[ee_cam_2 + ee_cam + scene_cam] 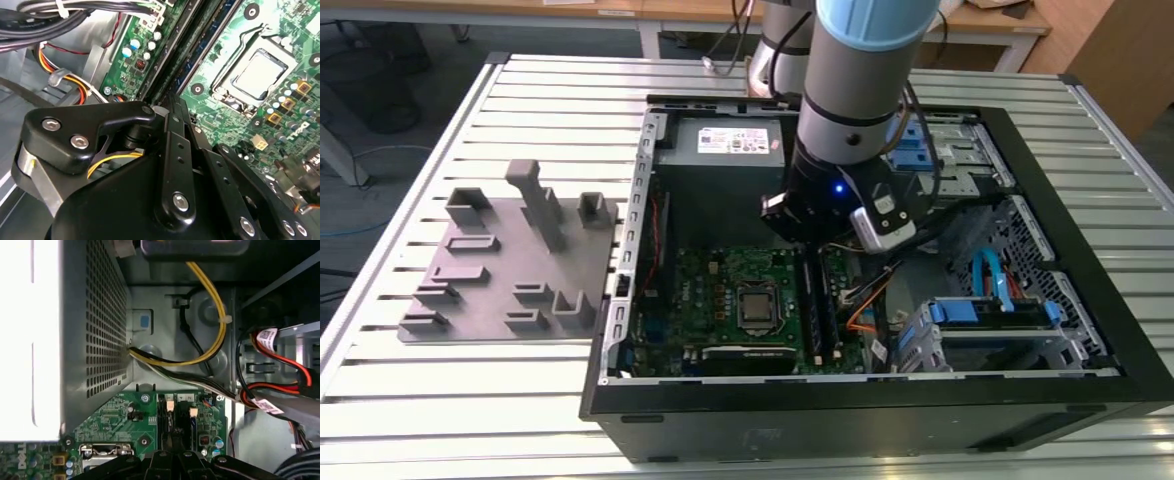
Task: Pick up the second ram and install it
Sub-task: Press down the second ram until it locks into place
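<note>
My gripper (817,243) is low inside the open computer case, at the far end of the memory slots. Its fingers stand shut together, and their tips (172,100) rest on the top edge of the second ram (813,300), a long dark stick standing in its slot on the green motherboard (707,290). In the second wrist view the ram (192,47) runs away from the fingertips. In the first wrist view the gripper (173,440) points at the ram's end (171,422), near a pale slot latch. Another dark stick (834,305) stands in the neighbouring slot.
A grey plastic tray (507,255) with upright posts lies to the case's left in the exterior view. The silver processor (757,303) sits beside the slots. The power supply (720,150), yellow and red cables (210,315) and a blue drive cage (987,310) crowd the case.
</note>
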